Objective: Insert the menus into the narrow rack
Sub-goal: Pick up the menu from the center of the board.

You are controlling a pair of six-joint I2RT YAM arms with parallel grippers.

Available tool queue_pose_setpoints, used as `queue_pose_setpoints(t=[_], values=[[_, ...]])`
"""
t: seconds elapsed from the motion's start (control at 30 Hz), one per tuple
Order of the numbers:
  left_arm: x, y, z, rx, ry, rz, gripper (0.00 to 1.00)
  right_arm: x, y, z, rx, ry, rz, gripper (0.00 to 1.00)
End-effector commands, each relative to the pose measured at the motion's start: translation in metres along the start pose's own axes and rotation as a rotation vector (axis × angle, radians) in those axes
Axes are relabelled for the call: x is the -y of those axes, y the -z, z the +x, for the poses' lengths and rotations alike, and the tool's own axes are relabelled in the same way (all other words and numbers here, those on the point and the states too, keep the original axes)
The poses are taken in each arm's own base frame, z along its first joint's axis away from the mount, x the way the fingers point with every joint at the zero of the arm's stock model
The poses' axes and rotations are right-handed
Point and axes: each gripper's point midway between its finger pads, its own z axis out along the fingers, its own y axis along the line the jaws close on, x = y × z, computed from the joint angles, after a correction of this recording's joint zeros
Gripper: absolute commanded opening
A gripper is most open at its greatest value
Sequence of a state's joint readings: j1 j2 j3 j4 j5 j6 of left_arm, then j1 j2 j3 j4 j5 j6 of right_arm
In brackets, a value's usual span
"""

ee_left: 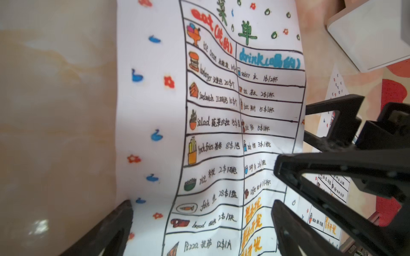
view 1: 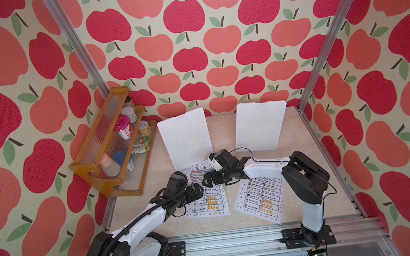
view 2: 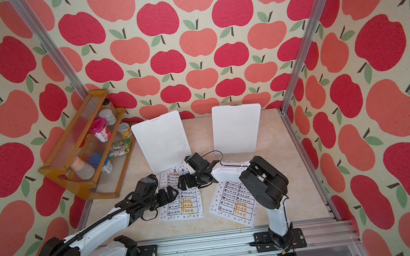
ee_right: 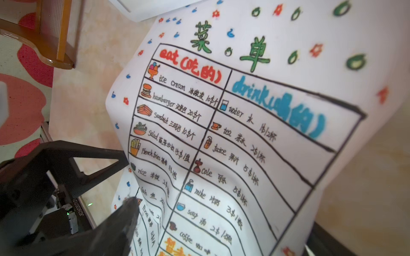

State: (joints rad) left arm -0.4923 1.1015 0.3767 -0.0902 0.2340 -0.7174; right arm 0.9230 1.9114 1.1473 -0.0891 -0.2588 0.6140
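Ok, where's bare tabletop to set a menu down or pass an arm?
Bare: the strip between the left white board and right white board; the patch from the right menu to the right frame rail; the corner between wooden rack and left menu, under the left arm. Crowded: over the left menu, where left gripper and right gripper nearly meet.
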Motion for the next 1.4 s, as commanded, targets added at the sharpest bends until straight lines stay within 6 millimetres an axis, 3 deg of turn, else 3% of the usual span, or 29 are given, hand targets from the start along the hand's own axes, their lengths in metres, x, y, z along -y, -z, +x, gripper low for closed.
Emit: queue_pose_setpoints(t=[0.0, 0.23, 0.4, 0.57, 0.7, 0.87, 1.13, 1.37], values=[[-0.031, -0.006, 0.04, -0.127, 0.07, -0.082, 0.99, 0.021, -0.022, 0.036, -0.12, -0.082, 0.05, 0.99], [-0.04, 0.009, 0.045, -0.088, 0.07, -0.094, 0.99, 0.024, -0.017, 0.033, -0.111, -0.064, 0.08, 0.79], [-0.041, 0.017, 0.041, -0.042, 0.081, -0.081, 0.99, 0.023, -0.006, 0.031, -0.109, -0.039, 0.105, 0.69], [-0.042, 0.017, 0.04, -0.035, 0.086, -0.077, 0.99, 0.02, 0.008, 0.031, -0.101, -0.019, 0.109, 0.52], [-0.04, 0.018, 0.037, -0.034, 0.079, -0.079, 0.99, 0.017, 0.019, 0.033, -0.098, -0.007, 0.101, 0.32], [-0.035, 0.033, 0.02, 0.029, 0.045, -0.078, 0.99, 0.005, 0.031, 0.031, -0.098, 0.021, 0.072, 0.02], [-0.007, 0.075, -0.019, 0.242, 0.012, 0.04, 0.99, -0.019, 0.053, 0.024, -0.107, 0.096, 0.008, 0.0], [0.014, 0.118, -0.046, 0.413, 0.025, 0.12, 0.99, -0.069, 0.128, -0.004, -0.05, 0.301, -0.05, 0.0]])
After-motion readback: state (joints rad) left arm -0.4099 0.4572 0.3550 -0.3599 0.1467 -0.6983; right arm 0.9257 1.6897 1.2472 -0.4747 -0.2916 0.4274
